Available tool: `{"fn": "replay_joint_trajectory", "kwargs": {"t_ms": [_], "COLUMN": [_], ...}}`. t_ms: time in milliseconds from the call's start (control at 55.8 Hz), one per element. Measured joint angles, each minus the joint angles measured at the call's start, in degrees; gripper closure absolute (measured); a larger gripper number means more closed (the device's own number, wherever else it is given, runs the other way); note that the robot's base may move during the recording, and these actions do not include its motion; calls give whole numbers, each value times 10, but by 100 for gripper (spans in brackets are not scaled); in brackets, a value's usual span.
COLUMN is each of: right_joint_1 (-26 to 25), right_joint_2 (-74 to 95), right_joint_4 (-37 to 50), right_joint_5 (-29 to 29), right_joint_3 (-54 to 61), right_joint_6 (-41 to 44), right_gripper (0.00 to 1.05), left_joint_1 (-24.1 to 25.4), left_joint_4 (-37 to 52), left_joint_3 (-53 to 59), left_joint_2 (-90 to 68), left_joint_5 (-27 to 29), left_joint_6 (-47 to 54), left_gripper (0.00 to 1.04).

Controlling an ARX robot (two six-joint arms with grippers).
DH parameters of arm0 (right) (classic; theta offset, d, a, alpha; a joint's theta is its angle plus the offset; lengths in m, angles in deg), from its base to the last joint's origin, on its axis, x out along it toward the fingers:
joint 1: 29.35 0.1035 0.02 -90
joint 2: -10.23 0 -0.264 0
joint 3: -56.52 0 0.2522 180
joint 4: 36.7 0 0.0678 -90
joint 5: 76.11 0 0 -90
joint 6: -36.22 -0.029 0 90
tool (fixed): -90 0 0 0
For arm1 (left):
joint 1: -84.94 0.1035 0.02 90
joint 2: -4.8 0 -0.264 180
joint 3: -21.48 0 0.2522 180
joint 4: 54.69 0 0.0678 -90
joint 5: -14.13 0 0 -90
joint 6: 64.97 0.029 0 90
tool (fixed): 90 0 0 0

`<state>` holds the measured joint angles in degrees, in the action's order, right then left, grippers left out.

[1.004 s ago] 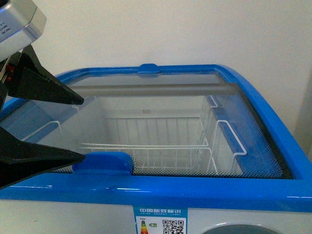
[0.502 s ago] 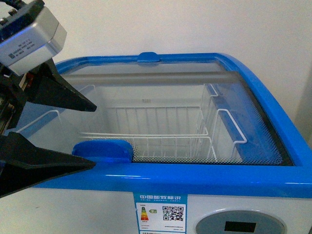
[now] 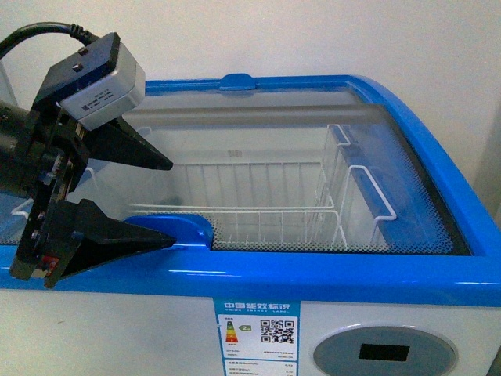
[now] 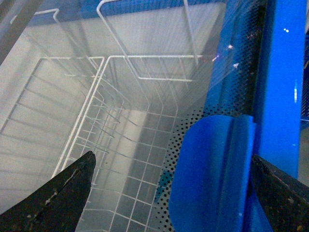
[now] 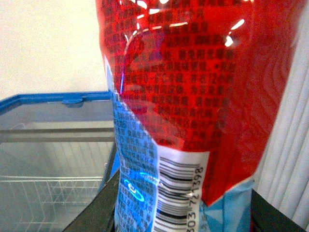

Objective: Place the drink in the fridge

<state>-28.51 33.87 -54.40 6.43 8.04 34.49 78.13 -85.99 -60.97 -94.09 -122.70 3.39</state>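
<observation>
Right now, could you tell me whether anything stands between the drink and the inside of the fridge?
Yes: the sliding glass lid covers the fridge's wire baskets. The open left gripper is at its blue handle.

**Black robot arm with a silver camera box**

The left gripper has two matte black, wedge-shaped fingers that taper to sharp points. A silver-grey camera box with a white printed label tops the wrist, fed by a thick black cable. Up close, the finger edges show pale scuffs.
</observation>
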Motion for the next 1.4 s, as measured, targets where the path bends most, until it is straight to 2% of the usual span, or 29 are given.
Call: {"fn": "replay_joint_trajectory", "kwargs": {"t_ms": [377,717,1094,1399], "right_joint_1": [0,0,0,0], "right_joint_2": [0,0,0,0], "right_joint_4": [0,0,0,0], "right_joint_5": [0,0,0,0], "right_joint_3": [0,0,0,0], "right_joint_6": [0,0,0,0], "right_gripper": [65,65,65,65], "left_joint_1": [5,9,8,5], "left_joint_4": [-5,12,13,-38], "left_joint_3": [-75,-208,-389,-583], "left_joint_2": [-67,-153,-266,-376], "left_joint_5": [-25,-26,-12,5], "left_joint_6": [3,-20,-57,-72], "left_gripper": [8,8,8,8]}}
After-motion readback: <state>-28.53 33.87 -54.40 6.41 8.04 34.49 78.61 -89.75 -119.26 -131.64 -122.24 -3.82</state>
